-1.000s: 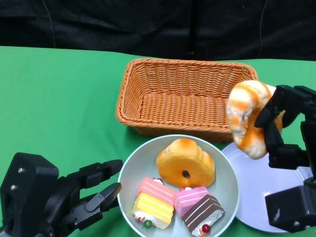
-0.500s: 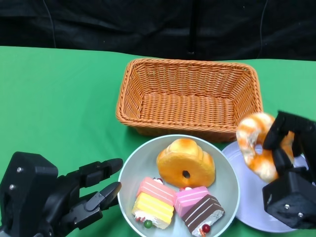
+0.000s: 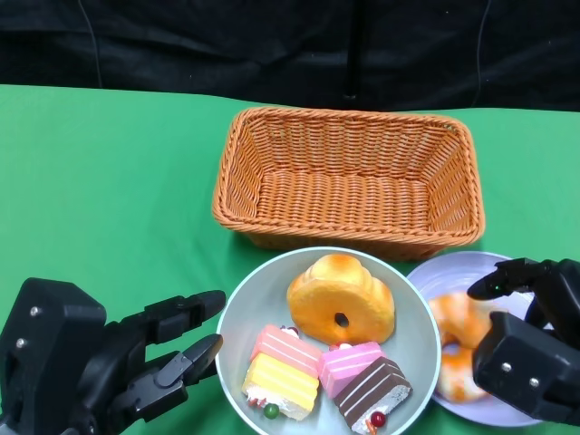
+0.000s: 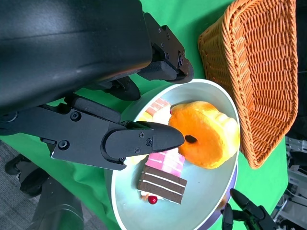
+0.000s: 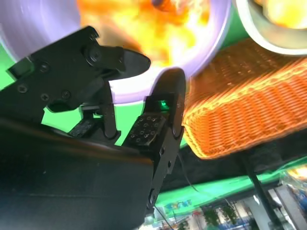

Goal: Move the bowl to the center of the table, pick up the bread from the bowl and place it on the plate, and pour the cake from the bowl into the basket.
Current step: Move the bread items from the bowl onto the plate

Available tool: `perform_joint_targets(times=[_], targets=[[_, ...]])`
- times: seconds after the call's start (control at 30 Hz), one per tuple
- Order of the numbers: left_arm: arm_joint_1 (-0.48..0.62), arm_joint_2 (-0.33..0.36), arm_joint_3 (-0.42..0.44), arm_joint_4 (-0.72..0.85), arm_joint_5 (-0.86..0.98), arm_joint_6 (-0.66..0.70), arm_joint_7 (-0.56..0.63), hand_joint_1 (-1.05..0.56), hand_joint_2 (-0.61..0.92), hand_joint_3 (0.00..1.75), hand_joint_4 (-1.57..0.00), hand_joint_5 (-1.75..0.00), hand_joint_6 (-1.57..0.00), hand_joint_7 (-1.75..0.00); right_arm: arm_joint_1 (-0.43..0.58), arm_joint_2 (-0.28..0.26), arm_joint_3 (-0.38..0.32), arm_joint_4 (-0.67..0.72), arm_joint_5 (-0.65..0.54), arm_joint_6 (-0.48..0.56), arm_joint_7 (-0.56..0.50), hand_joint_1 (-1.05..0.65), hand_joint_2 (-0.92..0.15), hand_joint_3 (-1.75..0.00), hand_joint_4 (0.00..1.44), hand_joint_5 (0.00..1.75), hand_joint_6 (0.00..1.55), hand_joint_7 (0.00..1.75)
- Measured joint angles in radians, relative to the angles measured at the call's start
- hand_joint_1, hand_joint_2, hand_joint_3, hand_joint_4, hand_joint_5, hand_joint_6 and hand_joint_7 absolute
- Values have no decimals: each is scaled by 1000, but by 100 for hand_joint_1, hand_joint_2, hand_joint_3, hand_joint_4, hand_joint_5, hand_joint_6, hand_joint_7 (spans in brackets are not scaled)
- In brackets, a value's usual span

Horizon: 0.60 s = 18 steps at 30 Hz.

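1. Woven wicker basket (image 3: pixel 349 177), orange-brown, rectangular with flared ribbed walls; at 12 o'clock on the green cloth table (image 3: pixel 100 190). Nothing lies in it.
2. Pale grey-blue bowl (image 3: pixel 237 308), round, smooth and matte, at 6 o'clock; its far rim sits just beside the basket's near wall.
3. In the bowl: one glossy golden bread bun (image 3: pixel 341 299) with a small dark hole, at the bowl's 1 o'clock; four cake slices at its 6 o'clock: one salmon-pink, one yellow, one pink (image 3: pixel 349 362), one chocolate-striped with a red cherry (image 3: pixel 373 394).
4. Lilac plate (image 3: pixel 444 272), round and smooth, at 4 o'clock, its rim touching or slightly under the bowl's right rim.
5. One ring-shaped bread (image 3: pixel 458 349), orange and white mottled, lies flat on the plate, partly hidden by the right hand.
6. Right hand (image 3: pixel 530 340), black, over the plate's right half; fingers spread apart above the bread, holding nothing. Wrist view is blurred but shows the fingers (image 5: pixel 165 108) parted over the plate.
7. Left hand (image 3: pixel 109 362) at 7 o'clock, fingers apart and holding nothing, tips just short of the bowl's left rim.
8. Open cloth from 9 to 11 o'clock, left of the basket.
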Motion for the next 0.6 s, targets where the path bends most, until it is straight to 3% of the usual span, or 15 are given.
perform_joint_targets(times=[0.07, 0.2, 0.37, 0.6], targets=[[0, 0, 0, 0, -1, 0, 0, -50, 92, 41, -41, -41, -42, 0, 0, -22, 31, -45, -49, 79, 89, -47, -91, -10, 18, 42, 23, 1], [0, 0, 2, -5, -1, 10, 0, -49, 92, 41, -41, -42, -42, 0, 0, -27, 68, -116, -133, 192, 150, -56, -92, -12, 13, 38, 13, 0], [0, 0, 2, -6, -1, 10, 0, -49, 92, 41, -41, -42, -43, -1, 2, -26, 89, -148, -173, 220, 139, -51, -92, -8, 18, 41, 20, 3], [0, 0, 3, -6, 0, 10, 0, -49, 92, 41, -41, -43, -43, 0, 41, 14, 81, -234, -120, 108, -31, -45, -92, -8, 31, 49, 29, 6]])
